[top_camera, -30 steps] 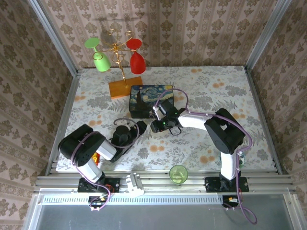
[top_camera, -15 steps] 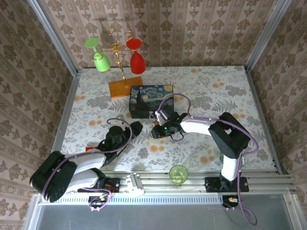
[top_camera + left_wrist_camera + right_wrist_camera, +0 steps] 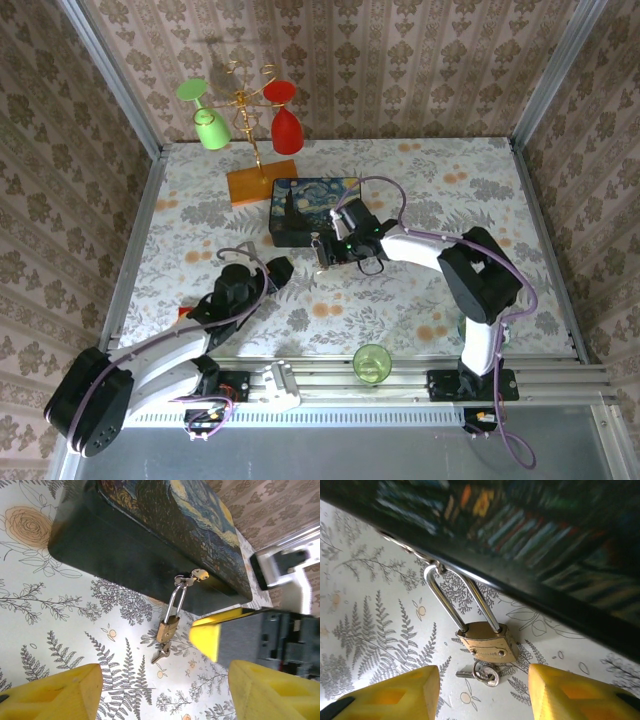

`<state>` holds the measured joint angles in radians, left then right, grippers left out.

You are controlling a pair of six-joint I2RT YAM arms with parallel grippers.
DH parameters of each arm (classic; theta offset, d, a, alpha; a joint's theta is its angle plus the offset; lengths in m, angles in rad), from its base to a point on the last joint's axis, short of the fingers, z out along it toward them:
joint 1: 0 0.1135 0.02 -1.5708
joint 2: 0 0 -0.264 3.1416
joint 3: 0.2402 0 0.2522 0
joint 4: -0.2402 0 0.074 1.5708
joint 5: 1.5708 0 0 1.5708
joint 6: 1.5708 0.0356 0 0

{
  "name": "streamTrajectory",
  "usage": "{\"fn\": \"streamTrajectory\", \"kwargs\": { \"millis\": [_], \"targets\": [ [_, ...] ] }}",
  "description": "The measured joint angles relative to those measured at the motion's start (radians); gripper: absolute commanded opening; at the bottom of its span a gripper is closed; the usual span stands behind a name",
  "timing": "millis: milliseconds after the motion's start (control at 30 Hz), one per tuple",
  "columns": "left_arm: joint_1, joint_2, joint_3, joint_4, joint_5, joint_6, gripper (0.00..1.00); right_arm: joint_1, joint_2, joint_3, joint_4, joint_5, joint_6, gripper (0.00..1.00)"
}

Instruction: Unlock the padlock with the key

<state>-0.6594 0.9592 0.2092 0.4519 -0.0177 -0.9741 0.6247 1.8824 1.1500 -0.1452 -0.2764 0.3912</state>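
Note:
The brass padlock (image 3: 489,642) hangs by its silvery shackle (image 3: 445,600) from the clasp of the dark blue painted box (image 3: 315,208) and rests on the floral table. The small key (image 3: 480,672) sits in the bottom of the padlock body. My right gripper (image 3: 485,697) is open, its yellow fingertips on either side of the key, touching neither key nor padlock. My left gripper (image 3: 160,700) is open too, a little way back, facing the padlock (image 3: 168,628) and key (image 3: 161,652). In the top view the left gripper (image 3: 278,268) is left of the padlock (image 3: 318,248).
A gold rack (image 3: 250,120) holding a green and a red glass stands on a wooden base behind the box. A green cup (image 3: 372,363) sits at the near edge between the arm bases. The right gripper's yellow finger (image 3: 207,635) is close to the right of the padlock.
The left arm has drawn back a little from the box. The right gripper has shifted up against the box's front and its jaws have spread wider.

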Motion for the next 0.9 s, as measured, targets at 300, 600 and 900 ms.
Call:
{"fn": "streamTrajectory", "kwargs": {
  "millis": [300, 600, 900],
  "targets": [
    [0.0, -0.037, -0.006, -0.048, -0.01, 0.003, 0.71, 0.037, 0.044, -0.001, 0.042, -0.009, 0.014, 0.51],
    [0.0, -0.002, -0.021, -0.037, -0.01, 0.002, 0.71, 0.063, 0.02, -0.092, 0.197, -0.031, 0.083, 0.5],
    [0.0, 0.021, -0.029, -0.002, -0.009, -0.002, 0.71, 0.107, -0.001, -0.116, 0.146, -0.054, 0.093, 0.48]
  ]
}}
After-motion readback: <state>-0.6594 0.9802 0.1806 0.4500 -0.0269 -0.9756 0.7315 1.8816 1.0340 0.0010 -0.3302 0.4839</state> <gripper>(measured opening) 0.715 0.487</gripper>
